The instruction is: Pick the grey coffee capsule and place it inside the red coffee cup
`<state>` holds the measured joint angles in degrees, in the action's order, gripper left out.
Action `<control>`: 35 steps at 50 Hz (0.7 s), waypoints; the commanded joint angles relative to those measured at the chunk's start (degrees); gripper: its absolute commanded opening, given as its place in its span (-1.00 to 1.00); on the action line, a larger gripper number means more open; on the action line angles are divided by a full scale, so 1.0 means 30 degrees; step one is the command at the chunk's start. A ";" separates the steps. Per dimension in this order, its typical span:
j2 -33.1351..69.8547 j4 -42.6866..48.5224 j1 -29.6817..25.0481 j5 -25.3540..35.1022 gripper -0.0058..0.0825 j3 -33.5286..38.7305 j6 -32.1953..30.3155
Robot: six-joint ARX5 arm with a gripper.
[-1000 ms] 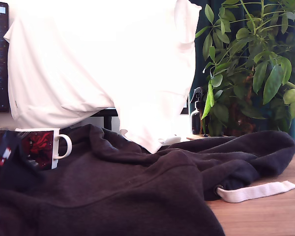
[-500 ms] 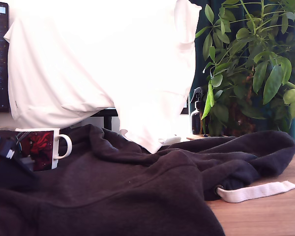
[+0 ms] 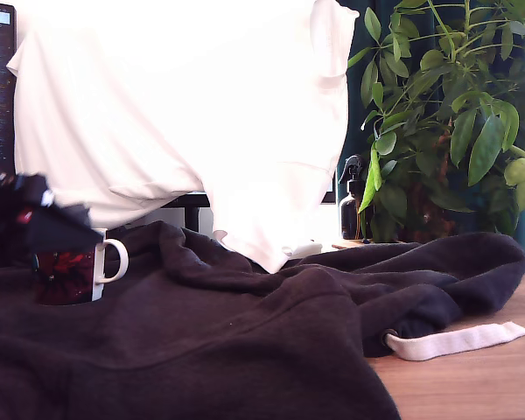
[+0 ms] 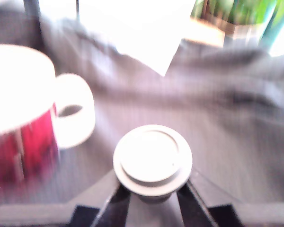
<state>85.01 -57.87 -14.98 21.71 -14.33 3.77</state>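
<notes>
gripper (image 4: 152, 198) is pinching the grey coffee capsule (image 4: 152, 158) below its rim, lifted clear of the dark hoodie (image 3: 245, 341) that is covering the desk (image 3: 472, 385). red coffee cup (image 4: 19, 123) is standing just beside it, mouth up, so the capsule is likely heading over the opening.

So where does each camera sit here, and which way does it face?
Exterior view: low at table height, facing across the dark hoodie toward the white cloth and the plant; the arm is a dark blur above the red coffee cup.
Wrist view: on the arm, looking down past the hand, which holds the grey coffee capsule.
Shared: cup, hoodie, white cloth.
</notes>
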 commanded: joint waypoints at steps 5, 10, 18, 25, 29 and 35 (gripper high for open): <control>0.0036 -0.0029 0.0219 -0.0772 -0.80 -0.1486 -0.1064; 0.0036 0.0299 0.0627 -0.1778 -0.80 -0.2259 -0.1472; 0.0036 0.1821 0.1719 -0.2601 -0.80 -0.3475 -0.1450; 0.0036 0.3905 0.2710 -0.2616 -0.80 -0.4794 -0.1399; 0.0044 0.4983 0.3053 -0.2601 -0.80 -0.5581 -0.1406; 0.0044 0.6186 0.3126 -0.2608 -0.78 -0.6368 -0.1406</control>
<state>85.01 -39.92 -5.45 13.76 -32.99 -0.27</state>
